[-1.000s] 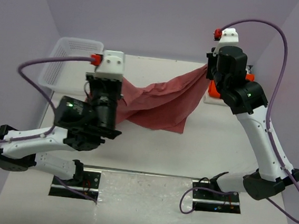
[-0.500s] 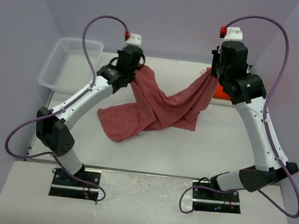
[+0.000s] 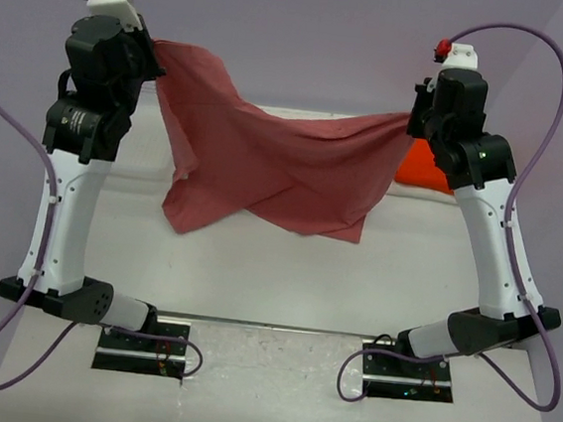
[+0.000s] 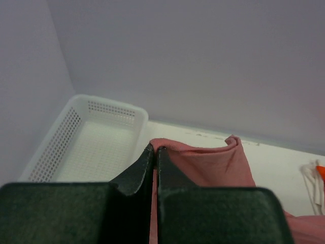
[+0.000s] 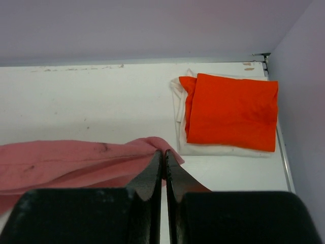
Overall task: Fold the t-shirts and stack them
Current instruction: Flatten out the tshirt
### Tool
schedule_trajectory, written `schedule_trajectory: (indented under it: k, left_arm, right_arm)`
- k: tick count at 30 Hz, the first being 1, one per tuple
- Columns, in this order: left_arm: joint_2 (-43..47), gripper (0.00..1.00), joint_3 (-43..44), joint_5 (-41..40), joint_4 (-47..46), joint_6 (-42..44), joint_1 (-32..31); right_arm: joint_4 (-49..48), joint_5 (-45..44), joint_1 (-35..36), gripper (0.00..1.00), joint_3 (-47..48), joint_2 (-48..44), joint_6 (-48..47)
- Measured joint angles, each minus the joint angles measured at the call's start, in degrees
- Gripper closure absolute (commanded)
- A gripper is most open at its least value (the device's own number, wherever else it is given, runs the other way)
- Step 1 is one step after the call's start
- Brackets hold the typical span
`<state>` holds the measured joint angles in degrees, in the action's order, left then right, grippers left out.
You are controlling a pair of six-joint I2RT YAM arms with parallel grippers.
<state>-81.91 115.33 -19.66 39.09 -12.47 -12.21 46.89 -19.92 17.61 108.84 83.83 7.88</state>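
Observation:
The rose-red t-shirt [image 3: 266, 165] hangs stretched in the air between both arms, sagging in the middle, its lower edge over the table. My left gripper [image 3: 156, 59] is shut on its upper left corner, raised high; the cloth shows pinched in the left wrist view [image 4: 203, 162]. My right gripper [image 3: 412, 124] is shut on its right corner, seen in the right wrist view [image 5: 101, 160]. The orange t-shirt [image 5: 231, 112] lies folded on the folded white t-shirt [image 5: 203, 148] at the far right; the orange one also shows in the top view [image 3: 426, 165].
A white mesh basket [image 4: 96, 137] stands at the far left of the table, mostly hidden behind my left arm in the top view. Purple walls close in the back and sides. The table [image 3: 286, 271] lies white below the shirt.
My left arm has swung to the left, holding its corner of the rose-red shirt high. The shirt has come off the table and spread out between the grippers.

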Motion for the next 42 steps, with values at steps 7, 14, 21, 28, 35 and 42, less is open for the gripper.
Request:
schedule_trajectory:
  k: [7,14,21,28,35,42]
  left_arm:
    - [4.68,1.00,5.42,3.50,2.97,0.74,0.02]
    - [7.04,1.00,14.73,8.22,5.25,1.14,-0.11]
    - [14.58,1.00,18.95,12.92,5.09,1.05,-0.20]
    - [18.12,1.00,24.68,18.43,3.52,0.07,-0.20]
    - [17.20,1.00,25.64,22.60,2.10,-1.51,-0.13]
    - [9.40,1.00,26.32,23.37,0.68,-1.64,-0.13]
  right_arm:
    - [3.48,0.83,0.00,1.00,4.11,-3.04,0.33]
    - [5.25,1.62,1.81,1.00,8.13,-10.47,0.07]
    - [5.66,1.49,11.80,1.00,13.11,-20.90,-1.75]
    - [5.29,6.23,12.50,1.00,16.24,-30.80,-1.90]
    - [4.63,10.99,12.50,1.00,15.10,-33.38,-1.46]
    - [3.43,8.44,12.57,1.00,12.46,-28.76,-2.58]
